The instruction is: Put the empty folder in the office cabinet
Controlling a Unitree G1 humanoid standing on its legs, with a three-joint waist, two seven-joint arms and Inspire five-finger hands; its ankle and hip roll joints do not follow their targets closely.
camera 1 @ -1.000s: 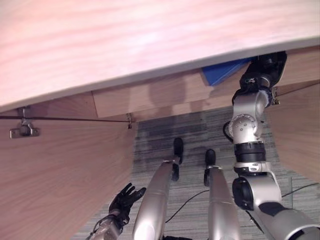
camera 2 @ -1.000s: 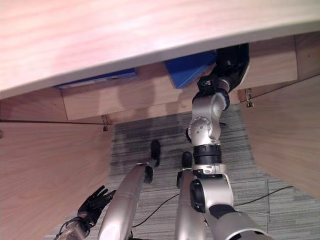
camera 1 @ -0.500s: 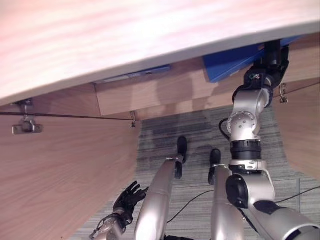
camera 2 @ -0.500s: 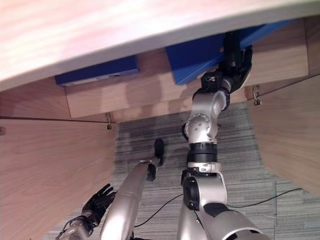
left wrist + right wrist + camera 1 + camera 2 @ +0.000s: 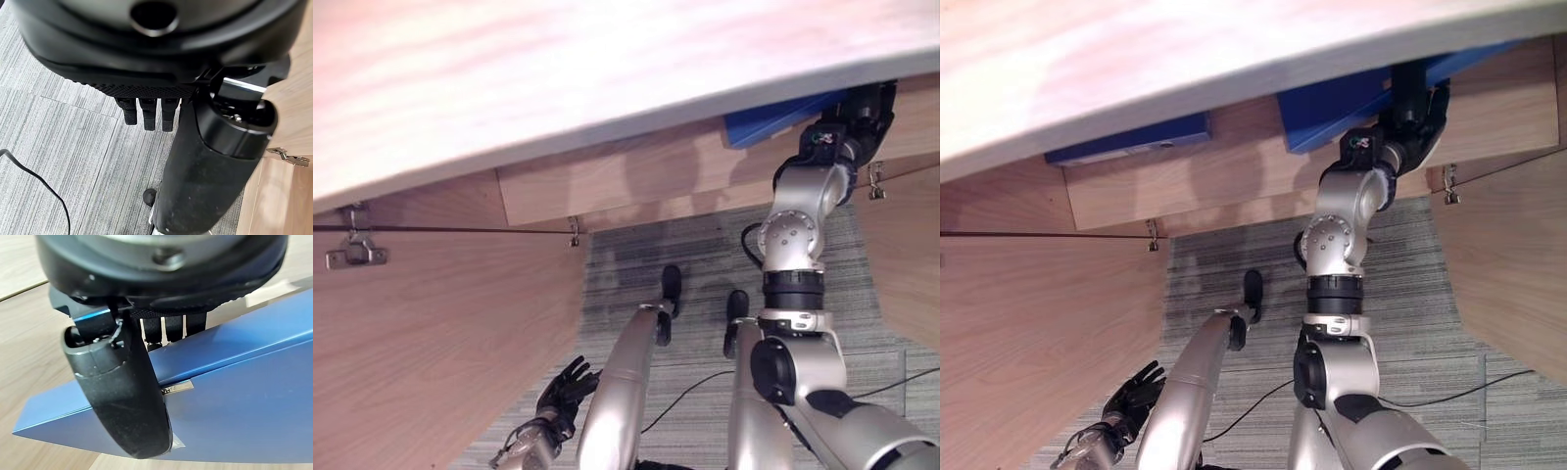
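My right hand (image 5: 1416, 110) reaches up into the wooden office cabinet (image 5: 1234, 186), shut on a blue folder (image 5: 1332, 106). In the right wrist view the thumb (image 5: 122, 391) lies across the blue folder (image 5: 234, 396), with the fingers on its other side. The folder is tilted and partly hidden under the cabinet's top board (image 5: 558, 69). My left hand (image 5: 566, 384) hangs low by the left door, open and holding nothing; its straight fingers (image 5: 146, 115) show over the carpet.
A second blue folder (image 5: 1131, 142) lies flat in the cabinet's left part. Open cabinet doors stand at the left (image 5: 440, 343) and right (image 5: 1518, 274), with metal hinges (image 5: 352, 253). Grey carpet (image 5: 1234, 264) lies between them.
My right hand has carried the folder a little lower under the top board. The view itself has shifted slightly. The left hand stays low.
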